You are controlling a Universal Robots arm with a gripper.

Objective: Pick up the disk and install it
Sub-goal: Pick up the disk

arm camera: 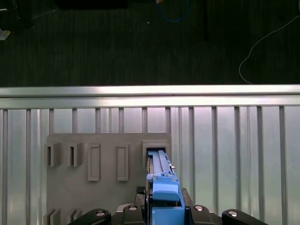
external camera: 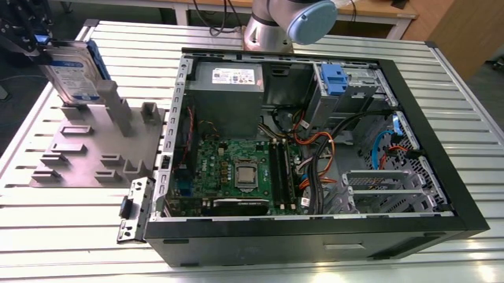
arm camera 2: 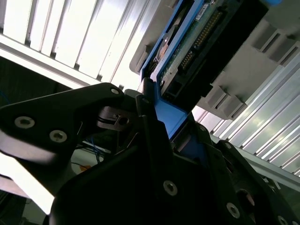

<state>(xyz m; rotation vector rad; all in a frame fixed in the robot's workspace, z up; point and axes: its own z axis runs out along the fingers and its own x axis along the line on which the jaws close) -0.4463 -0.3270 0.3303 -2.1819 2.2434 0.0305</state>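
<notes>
In the exterior view the disk (external camera: pixel 71 73) stands upright on edge at the far corner of the grey rack (external camera: pixel 87 147), label facing the exterior camera. The gripper (external camera: pixel 33 42) is on its upper end, closed on the blue frame. The open case (external camera: pixel 315 236) lies just beside the rack on the exterior view's right, both on the slatted table (external camera: pixel 63 236), with the arm (external camera: pixel 284 23) beyond the case. The first wrist view looks straight down the disk (arm camera: pixel 161 173). Its lower end meets a corner slot of the rack (arm camera: pixel 108 197), with the other slots in a row beside it. Whether it is seated or just clear of the slot cannot be determined. The second wrist view shows the disk's (arm camera 2: pixel 187 51) circuit-board face, and a black finger (arm camera 2: pixel 149 117) pressed against the frame, with the rack (arm camera 2: pixel 262 61) behind.
</notes>
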